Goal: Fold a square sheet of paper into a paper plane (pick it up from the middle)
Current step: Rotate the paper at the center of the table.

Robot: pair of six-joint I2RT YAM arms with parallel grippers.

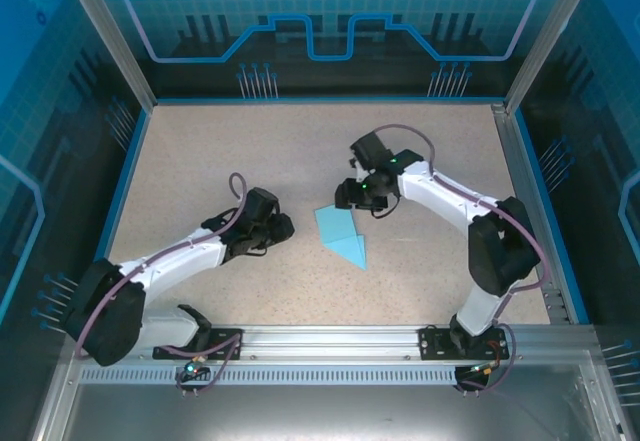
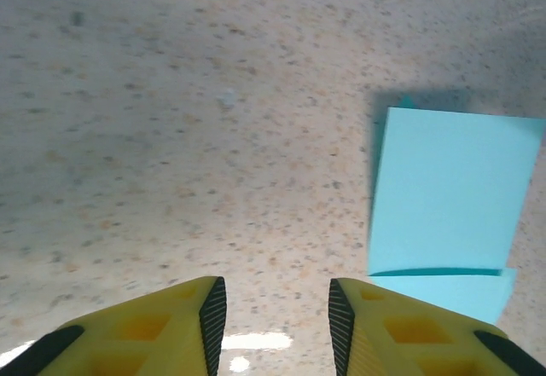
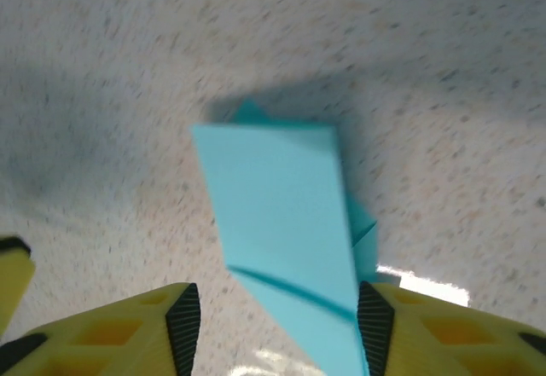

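The paper plane [image 1: 340,233], half folded, lay flat on the worktop [image 1: 220,161] just beside my right claw [image 1: 355,199], whose jaws stood wide and empty over its edge. My left claw [image 1: 285,227], across the paper from the right claw, gaped narrower and held nothing. I judged the next crease needed one claw pinning the fold while the other pressed along it.

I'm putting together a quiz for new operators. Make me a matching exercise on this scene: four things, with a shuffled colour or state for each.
1 left gripper
2 right gripper
3 folded paper sheet
4 tabletop

a light turquoise
b speckled beige
c open, paper off to one side
d open, directly above the paper

Pairs: 1-c, 2-d, 3-a, 4-b
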